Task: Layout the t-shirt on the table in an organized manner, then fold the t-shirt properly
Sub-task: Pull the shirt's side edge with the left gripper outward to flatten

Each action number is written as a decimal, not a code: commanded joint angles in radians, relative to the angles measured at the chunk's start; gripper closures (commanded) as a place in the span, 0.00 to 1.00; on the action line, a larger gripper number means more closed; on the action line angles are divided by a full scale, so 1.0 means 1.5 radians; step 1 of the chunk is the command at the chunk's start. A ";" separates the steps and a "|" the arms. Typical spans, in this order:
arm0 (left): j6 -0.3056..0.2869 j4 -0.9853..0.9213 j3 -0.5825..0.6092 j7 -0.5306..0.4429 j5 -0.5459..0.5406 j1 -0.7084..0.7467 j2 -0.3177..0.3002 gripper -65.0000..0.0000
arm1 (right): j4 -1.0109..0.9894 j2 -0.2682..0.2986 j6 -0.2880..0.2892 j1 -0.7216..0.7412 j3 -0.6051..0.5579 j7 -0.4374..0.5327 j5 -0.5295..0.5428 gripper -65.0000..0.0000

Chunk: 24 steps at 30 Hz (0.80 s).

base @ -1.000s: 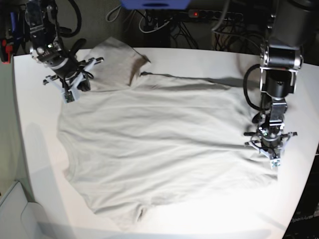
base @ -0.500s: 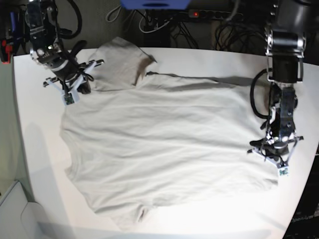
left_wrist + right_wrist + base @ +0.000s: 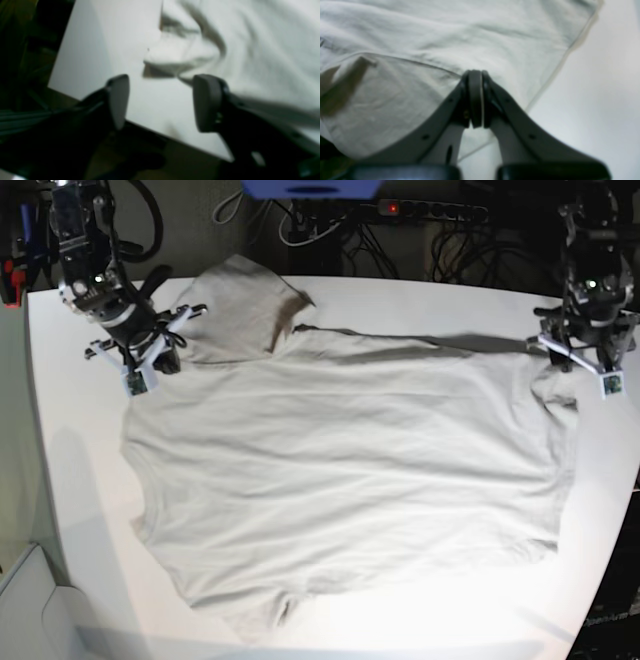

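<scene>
The light grey-beige t-shirt (image 3: pixel 340 470) lies spread flat across the white table (image 3: pixel 400 300), with one sleeve folded up at the far left. My right gripper (image 3: pixel 150 365) sits at the shirt's far-left shoulder. In the right wrist view its fingers (image 3: pixel 475 100) are pressed shut with nothing between them. My left gripper (image 3: pixel 583 370) hovers over the shirt's far-right corner. In the left wrist view the left gripper (image 3: pixel 161 80) is open with nothing between its fingers, and a crumpled edge of the t-shirt (image 3: pixel 262 45) lies just beyond them.
Cables and a power strip (image 3: pixel 430 210) run behind the table's far edge. A white box (image 3: pixel 30 600) stands off the near-left corner. The table's far edge (image 3: pixel 150 130) passes right under the left gripper, and dark floor lies beyond it.
My left gripper moved from the shirt's near-right hem to the far right, opened and let go of the cloth. The shirt's right edge now lies farther right. My right gripper barely shifted.
</scene>
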 commanded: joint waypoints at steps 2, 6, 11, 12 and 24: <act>-0.042 -0.010 -0.044 -0.058 0.005 0.021 -0.002 0.20 | 0.012 0.008 -0.004 0.007 0.003 0.016 0.004 1.00; -0.104 -0.100 -0.105 -0.121 0.005 0.006 0.014 0.14 | 0.012 -0.006 -0.004 0.010 0.003 0.016 0.005 1.00; -0.126 -0.204 -0.108 -0.166 0.005 -0.055 0.014 0.14 | 0.012 -0.006 -0.004 0.011 0.002 0.016 0.005 1.00; -0.126 -0.215 -0.108 -0.168 0.005 -0.066 0.014 0.14 | 0.012 -0.006 -0.004 0.011 0.002 0.016 0.005 1.00; -0.126 -0.341 -0.063 -0.168 0.005 -0.172 0.008 0.14 | 0.012 -0.006 -0.004 0.010 0.002 0.015 0.005 1.00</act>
